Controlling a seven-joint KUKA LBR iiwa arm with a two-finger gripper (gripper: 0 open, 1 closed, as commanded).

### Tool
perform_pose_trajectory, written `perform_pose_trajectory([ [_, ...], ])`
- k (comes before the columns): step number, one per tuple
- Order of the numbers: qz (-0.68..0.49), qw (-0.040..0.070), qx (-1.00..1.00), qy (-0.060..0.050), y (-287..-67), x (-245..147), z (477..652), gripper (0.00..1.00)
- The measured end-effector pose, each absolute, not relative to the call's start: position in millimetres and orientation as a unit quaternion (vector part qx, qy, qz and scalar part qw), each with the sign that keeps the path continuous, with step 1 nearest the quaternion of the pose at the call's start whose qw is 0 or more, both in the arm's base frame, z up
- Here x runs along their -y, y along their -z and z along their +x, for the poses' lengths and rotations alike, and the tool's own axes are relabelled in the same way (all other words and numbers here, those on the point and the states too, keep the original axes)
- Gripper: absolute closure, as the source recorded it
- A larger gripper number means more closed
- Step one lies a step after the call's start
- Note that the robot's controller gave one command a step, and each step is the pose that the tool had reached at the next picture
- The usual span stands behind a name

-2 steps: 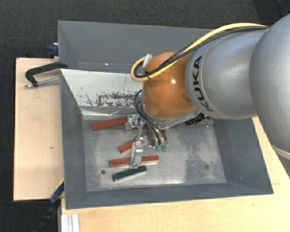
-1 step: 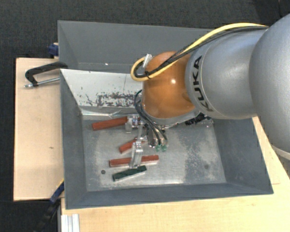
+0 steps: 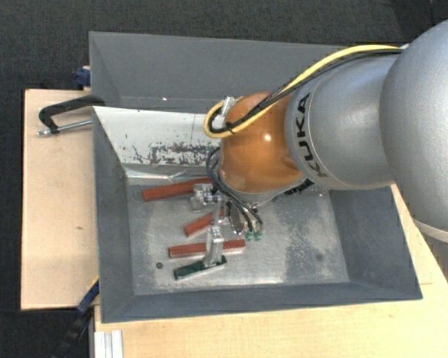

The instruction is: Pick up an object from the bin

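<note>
A: Several small things lie in the grey bin (image 3: pixel 366 230). Is any of them up yet?

B: Not that I can see. The end effector (image 3: pixel 237 218) sits low near the middle of the bin floor, under the arm's orange cover, right at the edge of a small heap.

A: What is nearest to it?

B: A short red-brown bar (image 3: pixel 200 224) is just beside it, toward the bin's left wall. A grey metal piece (image 3: pixel 214 246) lies across a second red-brown bar (image 3: pixel 188 250), toward the front edge. A dark green bar (image 3: pixel 194 270) is closest to the front wall, and a longer red-brown bar (image 3: pixel 168 192) lies toward the back-left corner.

A: Open or closed?

B: I cannot tell, because the wrist hides that. Nothing is visibly held.

A: So how far along?

B: I judge the approach done, with the end effector down at the heap. The grasp, the lift and clearing the rim are all left, as far as this shows.
</note>
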State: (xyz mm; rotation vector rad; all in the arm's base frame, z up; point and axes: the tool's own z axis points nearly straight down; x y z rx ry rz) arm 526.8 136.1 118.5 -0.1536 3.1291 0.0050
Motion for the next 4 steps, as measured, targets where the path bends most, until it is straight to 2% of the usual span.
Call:
perform_pose_trajectory([
  [1,-0.104,-0.002,-0.995,0.0,-86,-127,521.8,0.0],
  [2,-0.082,0.004,-0.997,-0.001,-74,-119,508.5,1.0],
  [3,-0.082,0.004,-0.997,-0.001,-74,-119,508.5,1.0],
  [4,-0.056,0.003,-0.998,-0.001,-219,-116,518.0,1.0],
])
